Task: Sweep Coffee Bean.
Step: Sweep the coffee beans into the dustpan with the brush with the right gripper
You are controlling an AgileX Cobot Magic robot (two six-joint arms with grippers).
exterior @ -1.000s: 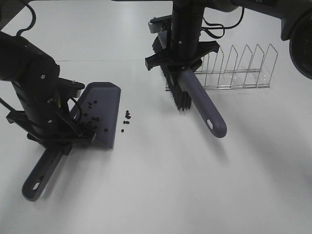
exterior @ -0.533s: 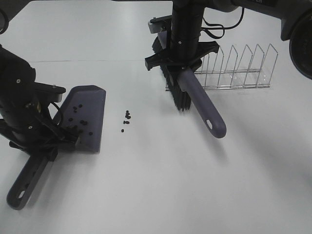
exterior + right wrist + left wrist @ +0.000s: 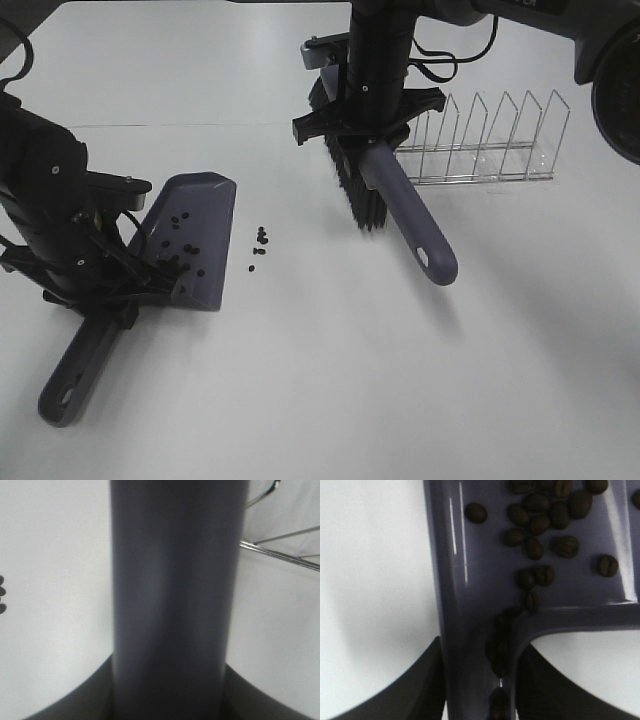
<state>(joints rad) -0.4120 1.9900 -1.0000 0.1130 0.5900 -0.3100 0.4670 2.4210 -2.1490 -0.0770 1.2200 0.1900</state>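
Coffee beans in dustpan (few outside)

Purple dustpan: moulded plastic, smooth, glossy, streaky highlights along its ridges. Each coffee bean: dark brown, smooth skin, dull low sheen. Purple brush: handle is smooth plastic with a satin finish; bristles black, coarse, fibrous, matt. Wire rack: thin bare metal, bright, shiny. White counter: smooth, matt, faint soft glare. Housings of left arm and right arm: black, matt, material unclear.
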